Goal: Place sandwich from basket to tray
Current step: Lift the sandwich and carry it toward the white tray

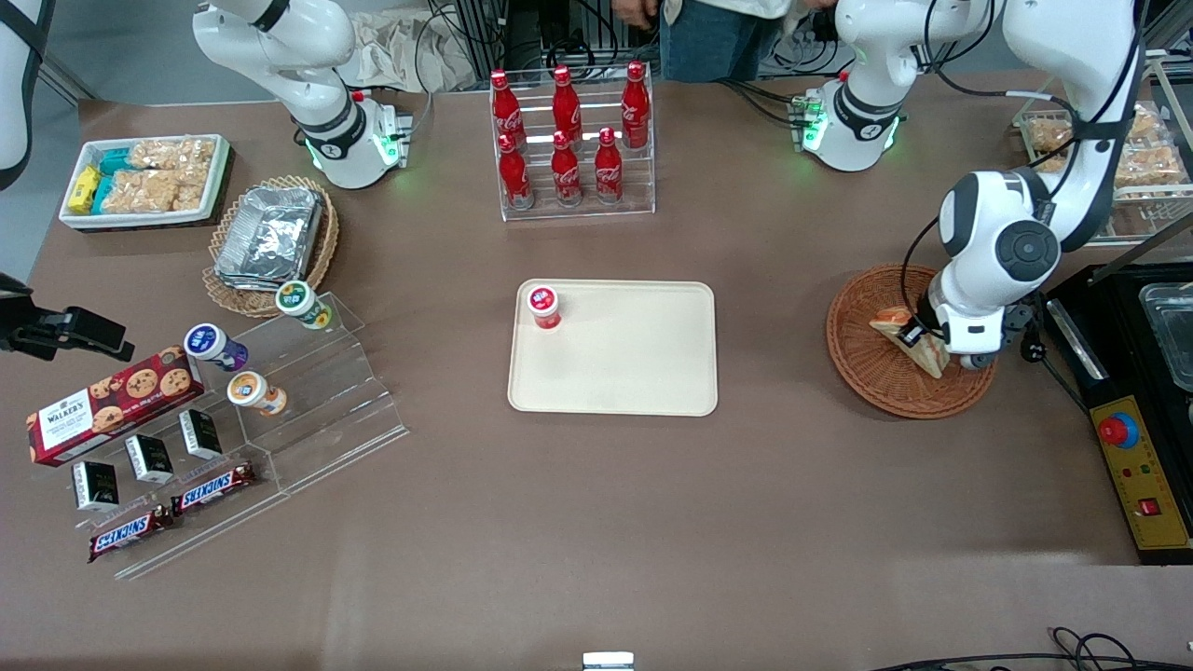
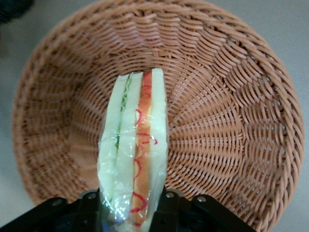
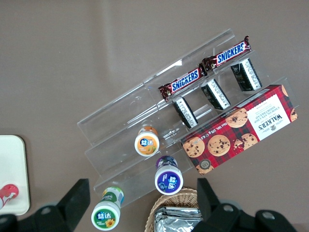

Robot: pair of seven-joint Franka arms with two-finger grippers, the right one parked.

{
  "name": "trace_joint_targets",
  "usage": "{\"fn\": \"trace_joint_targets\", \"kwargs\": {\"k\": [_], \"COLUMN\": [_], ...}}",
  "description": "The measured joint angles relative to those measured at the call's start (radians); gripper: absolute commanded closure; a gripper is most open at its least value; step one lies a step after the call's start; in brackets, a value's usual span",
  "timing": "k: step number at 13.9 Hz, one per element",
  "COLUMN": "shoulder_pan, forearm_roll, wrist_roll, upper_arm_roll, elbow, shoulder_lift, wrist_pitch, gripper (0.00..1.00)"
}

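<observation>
We find the gripper [image 1: 932,347] largely masked by its own arm in the front view; the wrist view shows it clamped on the sandwich [image 2: 135,150], whose gripped end is cut off. The wrapped sandwich stands over the basket [image 1: 862,359]. The tray [image 1: 643,373] holds one red-capped cup [image 1: 543,306].

Brown table [image 1: 596,522], grey floor [image 1: 112,47], cables, person standing at edge

claw [image 2: 130,212] tips — cut off, hidden
</observation>
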Motion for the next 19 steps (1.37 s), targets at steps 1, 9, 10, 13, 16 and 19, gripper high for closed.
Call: {"fn": "trace_joint_targets", "kwargs": {"k": [1, 9, 10, 13, 16, 19], "shoulder_pan": [0.000, -0.111, -0.151, -0.313, -0.463, -0.588], "forearm_roll": [0.002, -0.108, -0.136, -0.167, -0.186, -0.182], "wrist_roll": [0.024, 0.316, 0.346, 0.377, 0.352, 0.232], "upper_arm_roll": [-0.007, -0.104, -0.108, -0.117, -0.124, -0.128], "elbow": [0.011, 0.236, 0.269, 0.285, 0.278, 0.257], "shoulder_lift": [-0.041, -0.289, -0.286, -0.260, -0.182, -0.039], "wrist_pitch": [-0.059, -0.512, -0.540, -0.538, -0.424, -0.219], "gripper": [1.00, 1.00, 1.00, 1.00, 1.00, 1.00]}}
